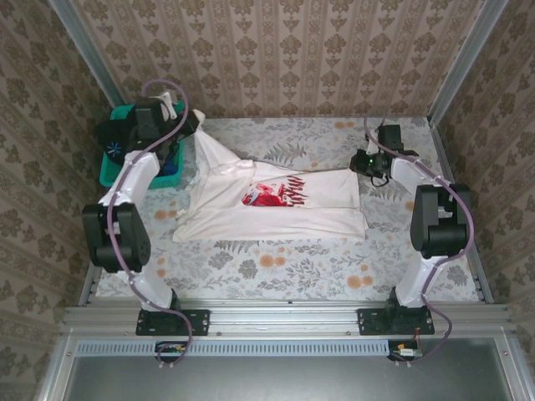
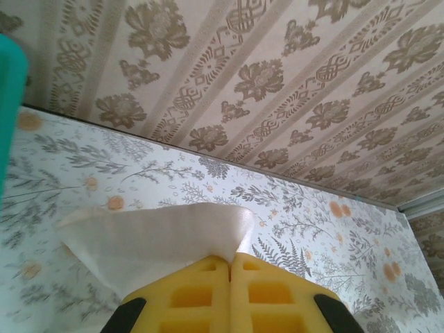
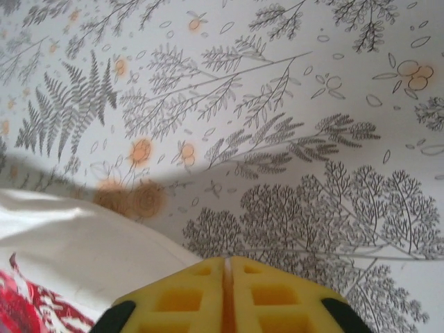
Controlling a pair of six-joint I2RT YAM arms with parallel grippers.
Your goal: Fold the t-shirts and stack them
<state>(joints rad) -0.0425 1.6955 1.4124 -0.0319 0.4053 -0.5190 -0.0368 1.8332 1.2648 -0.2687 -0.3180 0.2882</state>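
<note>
A white t-shirt with a red-and-black chest graphic is partly folded in the middle of the scene, while its far-left corner is lifted into a taut peak.

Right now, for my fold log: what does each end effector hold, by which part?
Left end effector pinches the white t-shirt by its raised far-left corner. Right end effector is slightly open at the shirt's right edge; a hold cannot be told.

The white t-shirt lies partly folded, graphic up. The left gripper holds up its 10 o'clock corner.
</note>
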